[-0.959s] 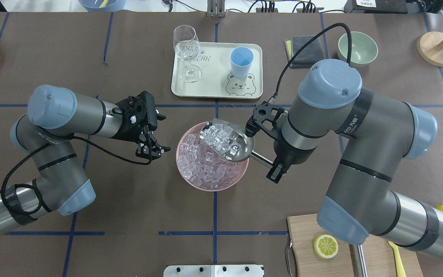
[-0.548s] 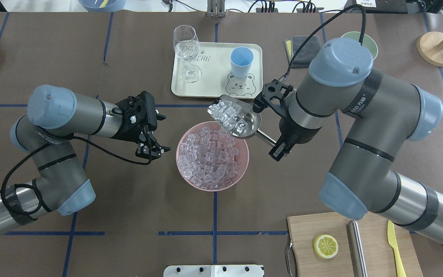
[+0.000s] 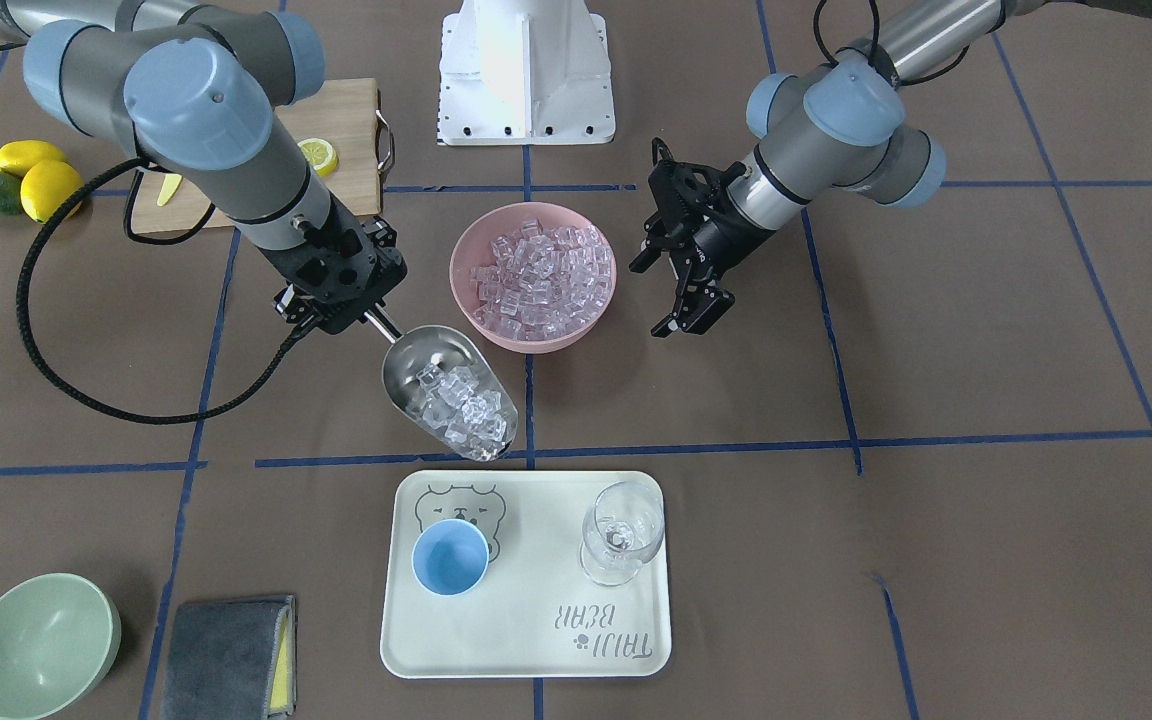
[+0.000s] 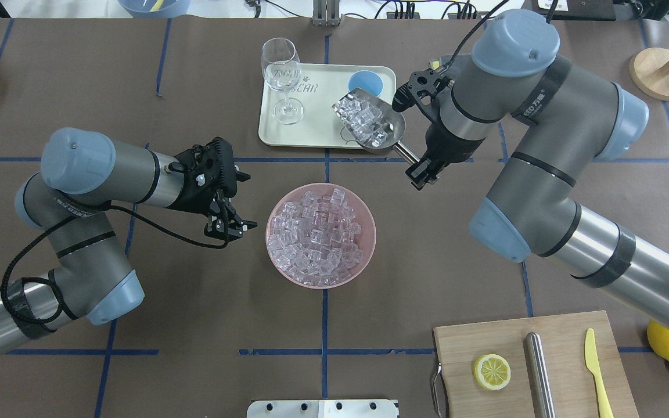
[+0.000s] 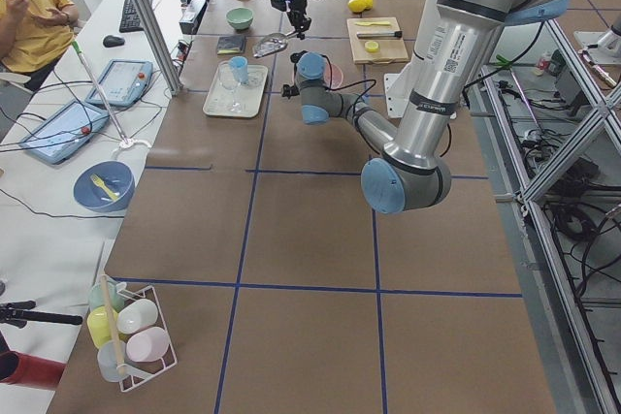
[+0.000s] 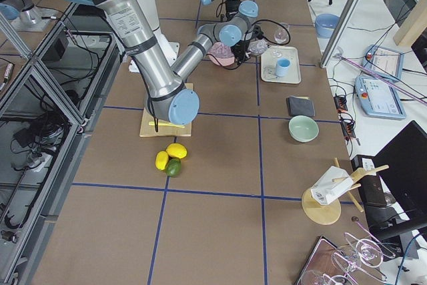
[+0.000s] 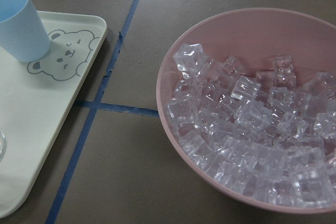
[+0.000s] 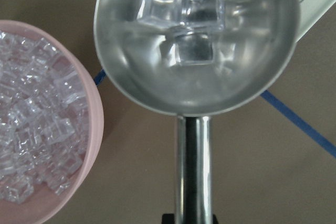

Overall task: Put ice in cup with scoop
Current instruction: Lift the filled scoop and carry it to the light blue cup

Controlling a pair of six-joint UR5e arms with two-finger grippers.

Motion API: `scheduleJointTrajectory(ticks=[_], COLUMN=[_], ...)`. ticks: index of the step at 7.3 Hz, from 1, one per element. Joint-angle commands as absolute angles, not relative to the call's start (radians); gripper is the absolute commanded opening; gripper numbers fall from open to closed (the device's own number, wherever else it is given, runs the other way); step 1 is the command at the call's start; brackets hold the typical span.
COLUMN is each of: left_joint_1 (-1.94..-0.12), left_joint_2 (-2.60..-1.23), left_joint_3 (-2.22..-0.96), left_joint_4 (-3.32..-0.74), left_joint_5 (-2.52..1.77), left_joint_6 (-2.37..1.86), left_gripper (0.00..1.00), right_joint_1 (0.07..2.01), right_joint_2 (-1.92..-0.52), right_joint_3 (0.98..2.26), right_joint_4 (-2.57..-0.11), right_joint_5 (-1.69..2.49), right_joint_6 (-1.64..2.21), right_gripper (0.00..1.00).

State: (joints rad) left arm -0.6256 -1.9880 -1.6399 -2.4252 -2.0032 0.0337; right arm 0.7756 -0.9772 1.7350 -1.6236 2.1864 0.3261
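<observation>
step in hand: carrying the load. right hand (image 4: 420,172) is clamped shut on the end of the thin rod handle of the scoop (image 4: 374,125). the trough is roughly level, mouth pointing away from the robot toward the tray (image 3: 536,520). a heap of ice (image 3: 460,409) sits in the front half of the trough; the back half shows bare steel in the right wrist view.

the scoop rides well above the worktop (image 3: 936,350), off the pink bowl (image 3: 457,275) and about at the tray's bowl-side edge. overhead its lip overlaps the cup (image 3: 449,557); the front view puts it short of the tray, so exact alignment can't be fixed.

the cup stands upright on the bear drawing and looks empty. wine glass (image 3: 621,531) shares the tray, apart from the cup. the bowl holds plenty of cubes.

left hand (image 4: 230,224) hangs beside the bowl, fingers spread, holding nothing.

next move, my reading: bring the lip over the cup's mouth, then tip the handle up slowly. the trough is wider than the cup, so cubes may spill onto the tray unless the pour is gentle and centred.
</observation>
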Motion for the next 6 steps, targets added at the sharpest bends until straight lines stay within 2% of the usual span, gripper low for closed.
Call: scheduleJointTrajectory(ticks=[1,3,6], left_joint_1=[-0.626,-0.626,-0.626], left_joint_2=[-1.988,-1.988,-1.988], left_joint_3=[-1.64,-1.64,-1.64], left_joint_4=[-2.425,-2.425,-2.425], left_joint_5=[-2.003,-2.003,-2.003], left_joint_6=[0.034,0.034,0.034], left_gripper=[1.0,1.0,1.0], right_joint_1=[0.824,0.842,0.861], right_joint_2=[-0.927,-0.919,-0.879], right_joint_3=[1.634,1.594,1.585], right_joint_4=[-1.62,-1.621,-1.755], right_joint_5=[2.189,2.194,2.235], right_joint_6=[0.333,0.331,0.321], right_gripper=[0.0,0.0,0.0])
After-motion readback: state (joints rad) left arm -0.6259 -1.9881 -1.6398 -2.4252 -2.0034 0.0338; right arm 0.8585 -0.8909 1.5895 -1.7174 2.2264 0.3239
